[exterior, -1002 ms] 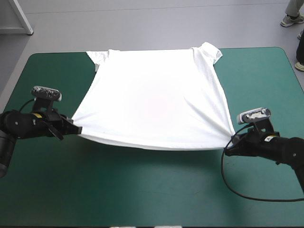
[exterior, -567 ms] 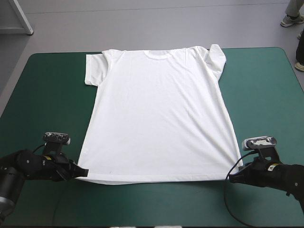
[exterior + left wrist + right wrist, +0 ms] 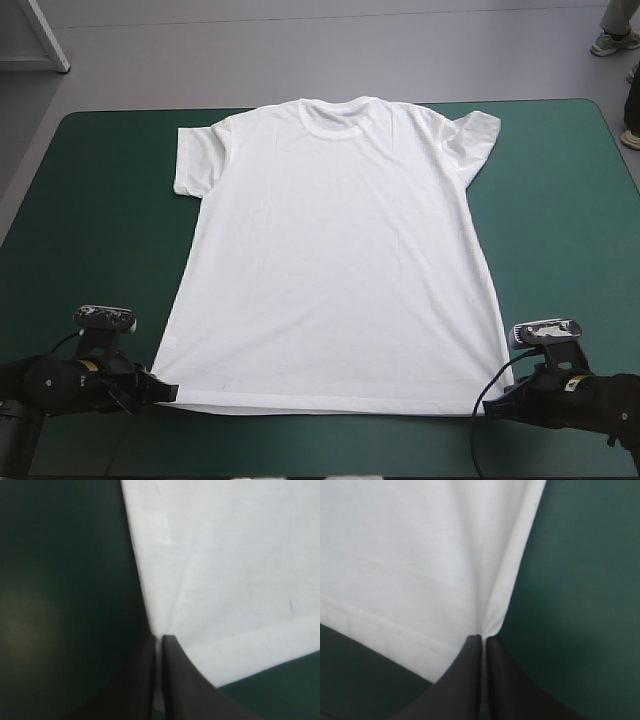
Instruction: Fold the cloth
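T-shirt (image 3: pixel 335 260) pulled nearer, now lying flat, fully spread

Nothing here can be read, no words, numbers or brand marks in any view. The only thing on the T-shirt that looks like a label is a small pale square patch (image 3: pixel 162 532), just inside its side edge. It is too blurred to show any lettering.
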Controlling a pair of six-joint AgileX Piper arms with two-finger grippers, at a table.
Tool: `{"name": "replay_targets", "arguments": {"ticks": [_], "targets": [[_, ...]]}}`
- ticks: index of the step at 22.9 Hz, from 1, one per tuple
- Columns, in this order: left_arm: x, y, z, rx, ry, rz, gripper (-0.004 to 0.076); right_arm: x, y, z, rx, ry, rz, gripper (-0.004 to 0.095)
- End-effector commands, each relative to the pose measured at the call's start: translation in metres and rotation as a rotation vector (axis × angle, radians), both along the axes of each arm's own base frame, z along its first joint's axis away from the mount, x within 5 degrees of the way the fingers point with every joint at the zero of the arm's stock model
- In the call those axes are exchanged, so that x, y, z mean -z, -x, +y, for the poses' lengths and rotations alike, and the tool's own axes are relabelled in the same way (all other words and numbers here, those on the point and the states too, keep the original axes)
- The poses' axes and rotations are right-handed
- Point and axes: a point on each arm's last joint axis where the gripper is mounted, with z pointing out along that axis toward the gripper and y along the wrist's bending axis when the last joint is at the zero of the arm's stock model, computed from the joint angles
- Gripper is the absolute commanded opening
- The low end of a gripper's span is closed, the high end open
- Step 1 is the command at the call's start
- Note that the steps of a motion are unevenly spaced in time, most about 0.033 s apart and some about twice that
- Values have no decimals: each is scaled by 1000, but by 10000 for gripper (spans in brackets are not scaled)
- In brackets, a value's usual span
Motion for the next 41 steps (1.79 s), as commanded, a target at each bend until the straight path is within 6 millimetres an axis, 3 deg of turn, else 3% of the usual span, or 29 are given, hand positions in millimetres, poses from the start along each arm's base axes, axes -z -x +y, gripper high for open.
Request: {"name": "replay_targets", "arguments": {"ticks": [1, 2, 5, 8, 10, 12, 15, 19, 29, 31, 35, 36, 39, 41], "targets": [[-6, -8, 0, -19, 16, -36, 19, -5, -10, -1, 15, -5, -41, 13], [-5, -10, 0, -19, 17, -26, 19, -4, -12, -1, 16, -5, -34, 31], [3, -15, -1, -8, 34, 58, 55, 1, -20, 0, 24, -19, 5, 230], [4, -17, -4, 8, 65, 60, 264, 3, -25, 0, 35, -21, 0, 342], [3, -17, -4, 11, 65, 57, 421, 3, -26, 0, 39, -22, -8, 357], [2, -19, -5, 1, 79, 29, 506, 1, -27, 0, 33, -18, -18, 357], [-4, -26, -6, -34, 115, -60, 510, -9, -31, -2, 26, 0, -57, 357], [-17, -38, -8, -69, 158, -152, 510, -39, -40, -5, 32, 39, -162, 357], [-85, -84, -4, -73, 162, -348, 507, -144, -63, -10, 86, 64, -574, 357], [-96, -103, -3, -81, 184, -368, 507, -160, -68, -10, 88, 65, -615, 357], [-105, -179, -2, -103, 278, -361, 507, -184, -87, -10, 81, 68, -651, 356], [-99, -204, 0, -100, 280, -328, 505, -187, -92, -10, 79, 70, -652, 357], [-77, -246, 3, -105, 273, -269, 504, -185, -99, -10, 72, 73, -639, 357], [-49, -276, 6, -118, 272, -219, 504, -183, -104, -10, 71, 73, -628, 357]]}}
